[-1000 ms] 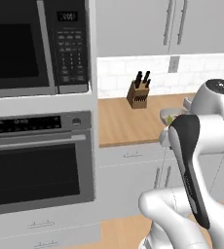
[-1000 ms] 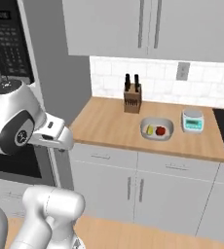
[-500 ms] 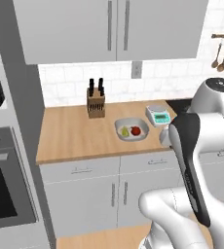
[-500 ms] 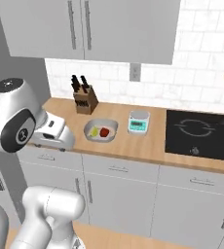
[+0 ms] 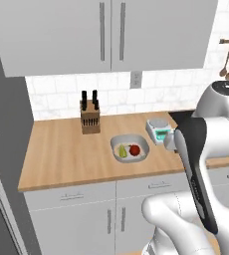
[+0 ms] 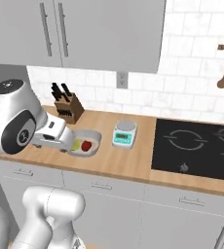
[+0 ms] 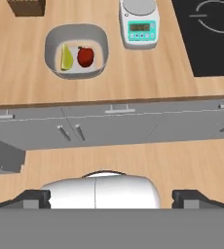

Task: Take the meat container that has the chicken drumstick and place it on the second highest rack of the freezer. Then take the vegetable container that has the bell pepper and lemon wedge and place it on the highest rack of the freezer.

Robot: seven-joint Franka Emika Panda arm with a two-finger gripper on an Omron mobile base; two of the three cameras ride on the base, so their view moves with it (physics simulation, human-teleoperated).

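Swinging right with the base, your view has left the oven behind. Now the vegetable container (image 5: 130,149) sits mid-table, bell pepper (image 5: 134,149) and lemon wedge (image 5: 122,150) inside. Your hand (image 7: 111,197) hangs spread wide, empty, short of the table (image 7: 31,82).

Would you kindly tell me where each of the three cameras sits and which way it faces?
Left base view: behind the arm's left, looking forward and down at the wooden counter, knife block and grey container; the white arm rises lower right.
Right base view: behind its right, facing the same counter and the black cooktop; arm at left.
Hand view: on the hand, looking down at the counter edge; open tool at bottom.
All three share the container and the scale.
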